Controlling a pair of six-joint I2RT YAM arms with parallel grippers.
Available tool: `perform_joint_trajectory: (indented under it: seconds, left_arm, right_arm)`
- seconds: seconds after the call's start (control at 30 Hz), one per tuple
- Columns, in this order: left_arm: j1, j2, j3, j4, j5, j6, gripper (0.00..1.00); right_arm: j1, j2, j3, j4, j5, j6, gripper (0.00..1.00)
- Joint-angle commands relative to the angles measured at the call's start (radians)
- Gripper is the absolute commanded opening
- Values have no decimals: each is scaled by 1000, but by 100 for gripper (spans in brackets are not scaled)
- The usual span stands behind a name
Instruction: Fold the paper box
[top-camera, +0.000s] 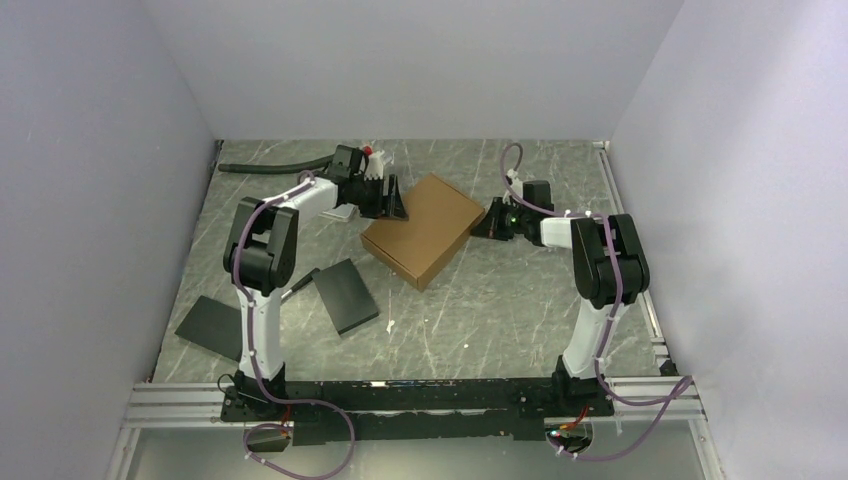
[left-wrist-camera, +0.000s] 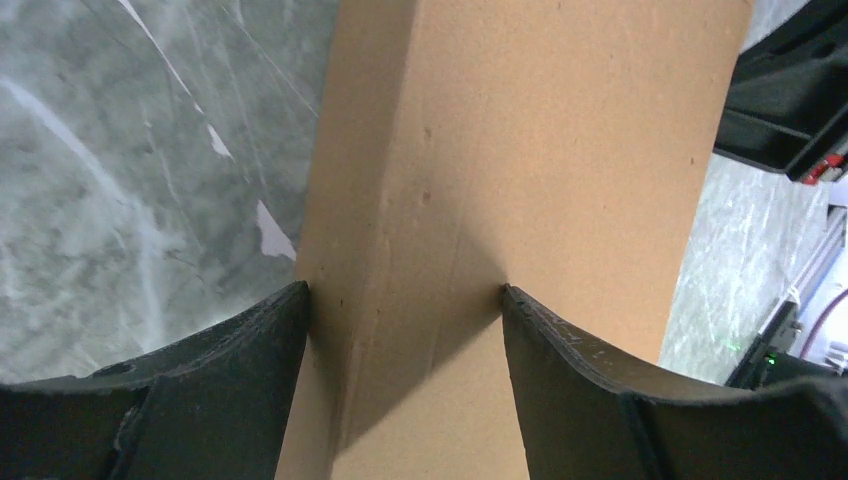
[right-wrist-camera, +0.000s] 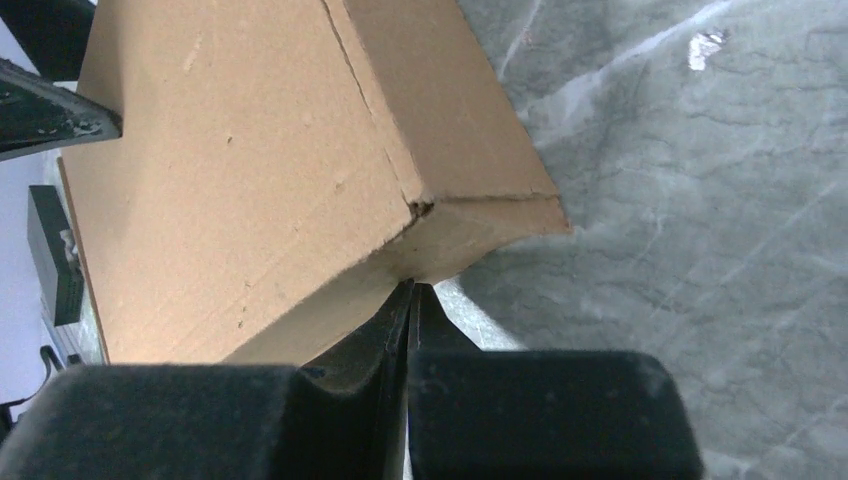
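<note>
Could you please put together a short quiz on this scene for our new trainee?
1. True or false: the fingers of the left gripper stand apart, with the paper box between them.
2. The two black slabs lie: A) on top of the box; B) on the table, on the robot's left; C) on the robot's right.
3. Which gripper is shut, with its tip at a corner of the box?

Key: 1 true. 2 B. 3 the right gripper.
</note>
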Motion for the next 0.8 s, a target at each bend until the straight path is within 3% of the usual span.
perform_joint_trajectory:
  seconds: [0.0,0.13,0.33,0.5,0.6,0.67,0.77]
  left_arm:
    - [-44,-67,-62,32,102,-69,74]
    - [-43,-137,-90,91,91,-140,77]
    - [-11,-267,-162,132,-11,-183,83]
    - [8,-429,-271,151,-107,-166,86]
    - [9,-479,-330,166,-73,-171,85]
    - [9,-468,-344,148,-25,-167,83]
    - [8,-443,-383,180,30,-193,80]
  right_arm:
    - [-26,-49,42,-16,-29,-59,5]
    - [-85,-124,47,-102,-63,-174,8]
    - [-160,-245,118,-473,-153,-553,14]
    - [-150,-432,-24,-517,-290,-789,19]
    - [-77,-526,-150,-437,-312,-898,27]
    - [-21,-522,-182,-421,-286,-952,27]
    - [30,-441,-143,-455,-212,-978,12]
